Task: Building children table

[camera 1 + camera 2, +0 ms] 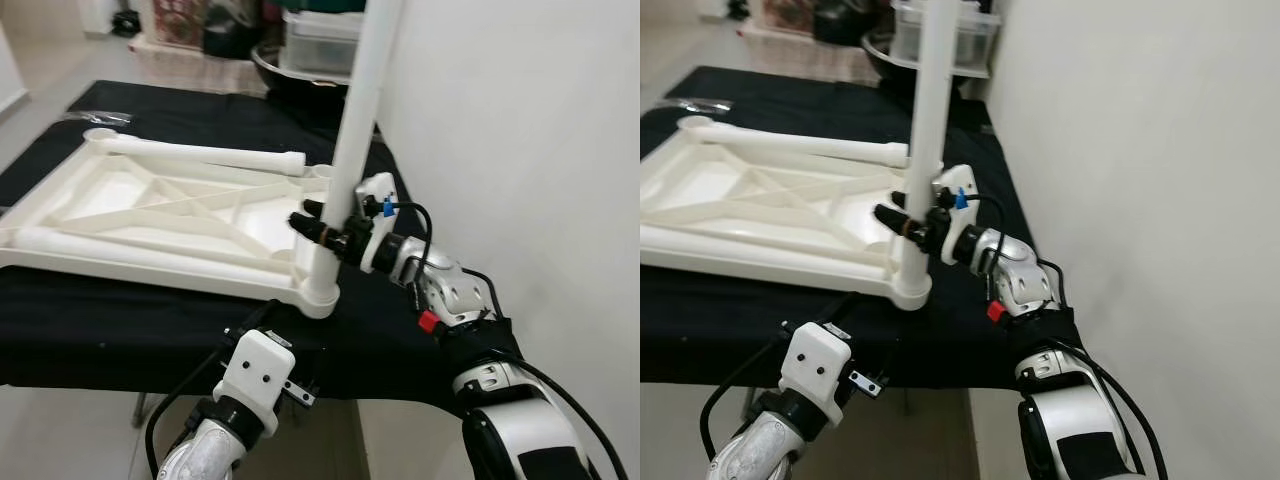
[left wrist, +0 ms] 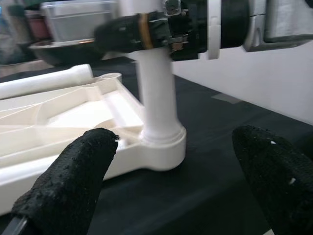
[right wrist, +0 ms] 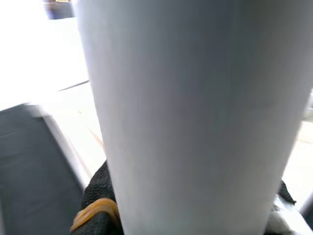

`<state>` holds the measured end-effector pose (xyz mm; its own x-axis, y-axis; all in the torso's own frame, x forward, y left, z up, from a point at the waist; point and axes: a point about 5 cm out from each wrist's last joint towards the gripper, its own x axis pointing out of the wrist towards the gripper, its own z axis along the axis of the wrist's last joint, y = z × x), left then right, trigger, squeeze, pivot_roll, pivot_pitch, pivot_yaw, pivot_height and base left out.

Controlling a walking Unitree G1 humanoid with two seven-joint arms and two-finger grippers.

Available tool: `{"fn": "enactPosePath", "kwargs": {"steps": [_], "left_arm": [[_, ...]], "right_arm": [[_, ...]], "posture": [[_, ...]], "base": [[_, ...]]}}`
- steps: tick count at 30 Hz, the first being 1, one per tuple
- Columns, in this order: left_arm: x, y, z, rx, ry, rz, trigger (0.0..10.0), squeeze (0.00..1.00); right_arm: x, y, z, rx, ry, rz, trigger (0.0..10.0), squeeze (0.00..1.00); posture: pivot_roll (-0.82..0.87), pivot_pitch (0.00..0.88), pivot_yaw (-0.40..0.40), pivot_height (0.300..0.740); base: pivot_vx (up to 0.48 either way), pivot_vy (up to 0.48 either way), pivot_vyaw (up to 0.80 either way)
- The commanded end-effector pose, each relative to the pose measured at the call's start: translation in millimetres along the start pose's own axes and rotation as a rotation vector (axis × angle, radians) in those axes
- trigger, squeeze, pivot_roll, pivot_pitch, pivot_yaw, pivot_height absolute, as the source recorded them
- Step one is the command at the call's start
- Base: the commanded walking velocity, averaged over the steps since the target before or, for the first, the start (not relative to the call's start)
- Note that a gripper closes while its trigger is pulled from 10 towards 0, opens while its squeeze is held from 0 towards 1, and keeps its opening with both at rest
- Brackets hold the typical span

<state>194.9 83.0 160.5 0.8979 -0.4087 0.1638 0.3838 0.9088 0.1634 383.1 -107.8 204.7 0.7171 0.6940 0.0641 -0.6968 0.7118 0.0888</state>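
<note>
**One leg standing upright in the corner socket of an upturned tabletop**

One black cloth (image 1: 120,330) is covering the work surface, reaching to its near edge and running alongside a white wall (image 1: 520,150) on the robot's right. Lying on it, underside up, is the white plastic tabletop (image 1: 150,215), its ribs crossing diagonally between raised edges. At the back, clear storage boxes (image 1: 320,40) and a dark bowl (image 1: 290,70) are sitting beyond the cloth.

A white table leg (image 1: 350,140) is standing upright in the tabletop's near right corner socket (image 1: 318,292), rising out of the top of the head views. A second leg (image 1: 200,153) is lying flat along the tabletop's far edge, and a third leg (image 1: 90,246) is lying along its near edge.

The right gripper (image 1: 318,228) is reaching in from the right and clamping the upright leg a little above the socket, its black fingers (image 2: 117,32) pressing against the tube; the right wrist view is looking straight onto that leg at close range.

The left gripper (image 2: 166,181) is hovering low at the near edge of the cloth, just in front of the corner socket, its two black fingers (image 2: 73,176) spread wide with nothing between them.
</note>
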Motion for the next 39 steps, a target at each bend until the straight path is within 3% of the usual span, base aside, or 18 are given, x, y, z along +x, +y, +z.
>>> {"fn": "enactPosePath", "kwargs": {"steps": [1, 3, 4, 7, 9, 10, 12, 17, 22, 23, 25, 26, 32, 33, 39], "left_arm": [[-0.3, -1.9, -3, -0.005, 0.018, -0.009, 10.0, 0.0], [-0.2, -2.0, -4, -0.005, 0.019, -0.011, 10.0, 0.0], [-0.2, -2.0, -4, -0.005, 0.019, -0.011, 10.0, 0.0], [-0.3, -2.0, -4, -0.004, 0.02, -0.011, 10.0, 0.0], [-0.3, -1.9, -4, -0.003, 0.022, -0.013, 10.0, 0.0], [-0.3, -1.9, -4, -0.003, 0.022, -0.013, 10.0, 0.0], [-0.4, -1.8, -4, -0.003, 0.023, -0.014, 10.0, 0.0], [-0.4, -1.5, -4, -0.003, 0.024, -0.014, 10.0, 0.0], [-0.3, -1.3, -4, -0.002, 0.025, -0.014, 10.0, 0.0], [-0.2, -1.6, -5, -0.002, 0.026, -0.015, 10.0, 0.0], [-0.2, -1.7, -5, -0.002, 0.026, -0.015, 10.0, 0.0], [-0.2, -1.9, -5, -0.003, 0.027, -0.014, 10.0, 0.0], [-0.1, -2.0, -5, -0.006, 0.028, -0.014, 10.0, 0.0], [-0.1, -2.0, -5, -0.006, 0.028, -0.014, 10.0, 0.0], [0.2, -2.7, -5, -0.006, 0.028, -0.017, 10.0, 0.0]], "right_arm": [[-8.3, -18.4, -6, 0.024, 0.045, -0.162, 0.0, 0.0], [-17.6, -38.2, -7, 0.014, 0.069, -0.377, 0.0, 0.0], [-17.6, -38.2, -7, 0.014, 0.069, -0.377, 0.0, 0.0], [-36.3, -63.0, -10, 0.037, 0.066, -0.743, 0.0, 0.0], [-45.2, -70.3, -13, 0.053, 0.065, -0.92, 0.0, 0.0], [-45.2, -70.3, -13, 0.053, 0.065, -0.92, 0.0, 0.0], [-55.7, -72.0, -18, 0.073, 0.063, -1.132, 0.0, 0.0], [-59.8, -68.0, -24, 0.105, 0.065, -1.245, 0.0, 0.0], [-47.7, -53.2, -28, 0.152, 0.051, -1.275, 0.0, 0.0], [-40.5, -48.5, -28, 0.181, 0.039, -1.24, 10.0, 0.0], [-35.3, -44.9, -27, 0.175, 0.02, -1.221, 10.0, 0.0], [-31.2, -42.1, -24, 0.162, -0.004, -1.186, 10.0, 1.0], [-25.3, -36.6, -13, 0.109, -0.074, -1.124, 10.0, 1.0], [-26.7, -38.2, -7, 0.046, -0.098, -1.101, 10.0, 0.0], [-44.0, -46.1, -19, -0.054, -0.042, -1.094, 10.0, 0.0]], "posture": [[0.11, 0.089, -0.165, 0.74], [0.11, 0.088, -0.166, 0.74], [0.11, 0.088, -0.166, 0.74], [0.11, 0.088, -0.162, 0.74], [0.11, 0.088, -0.159, 0.74], [0.11, 0.088, -0.159, 0.74], [0.11, 0.087, -0.161, 0.74], [0.11, 0.087, -0.16, 0.74], [0.11, 0.085, -0.16, 0.74], [0.11, 0.085, -0.161, 0.74], [0.11, 0.085, -0.16, 0.74], [0.11, 0.084, -0.162, 0.74], [0.11, 0.084, -0.163, 0.74], [0.11, 0.082, -0.163, 0.74], [0.11, 0.078, -0.164, 0.74]], "base": [[0.0, 0.0, 0.0], [0.0, 0.0, 0.0], [0.0, 0.0, 0.0], [0.0, 0.0, 0.0], [0.0, 0.0, 0.0], [0.0, 0.0, 0.0], [0.0, 0.0, 0.0], [0.0, 0.0, 0.0], [0.0, 0.0, 0.0], [0.0, 0.0, 0.0], [0.0, 0.0, 0.0], [0.0, 0.0, 0.0], [0.0, 0.0, 0.0], [0.0, 0.0, 0.0], [0.0, 0.0, 0.0]]}}
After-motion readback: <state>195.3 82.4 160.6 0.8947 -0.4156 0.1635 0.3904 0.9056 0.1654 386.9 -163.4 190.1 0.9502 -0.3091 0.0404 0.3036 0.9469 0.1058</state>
